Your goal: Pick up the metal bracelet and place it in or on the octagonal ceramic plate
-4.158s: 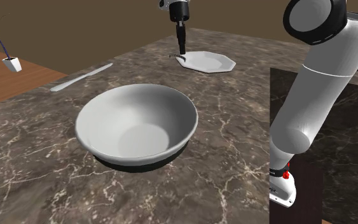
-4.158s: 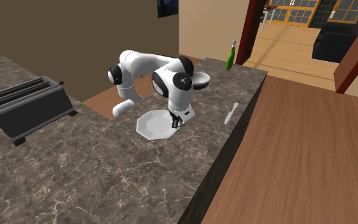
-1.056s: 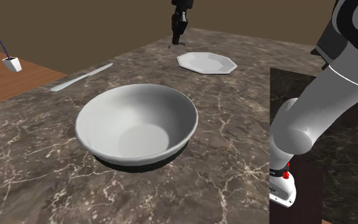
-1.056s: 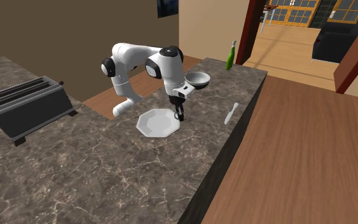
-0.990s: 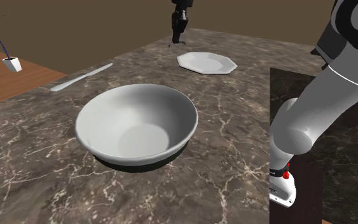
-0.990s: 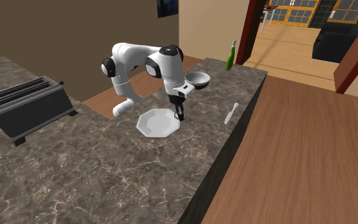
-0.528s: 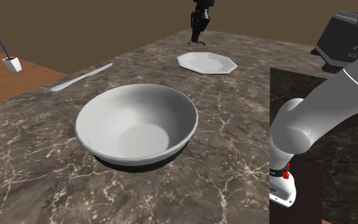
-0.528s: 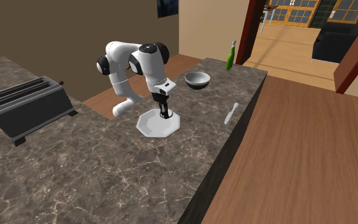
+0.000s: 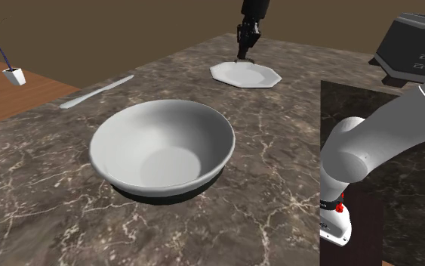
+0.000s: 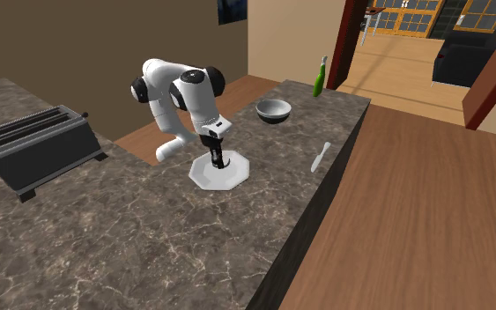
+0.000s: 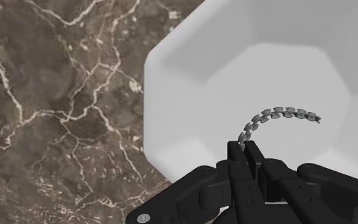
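Observation:
A grey chain-link bracelet (image 11: 278,118) hangs from my gripper (image 11: 246,150), whose black fingers are shut on one end of it. The chain curls out over the white octagonal plate (image 11: 203,57), just above its flat middle. In the shoulder view my gripper (image 9: 244,54) points down over the far part of the plate (image 9: 260,76) at the back of the dark marble counter. The second exterior view puts my gripper (image 10: 218,163) over the middle of the plate (image 10: 235,177).
A large white bowl (image 9: 162,146) stands near the counter's front, and a pale knife (image 9: 96,91) lies toward the shoulder view's left. A toaster (image 10: 34,145) sits far off on the counter. A green bottle (image 10: 320,77) stands at the counter's end.
My gripper, holding the bracelet, has moved from the plate's left side in the shoulder view to over the plate and come down closer to it.

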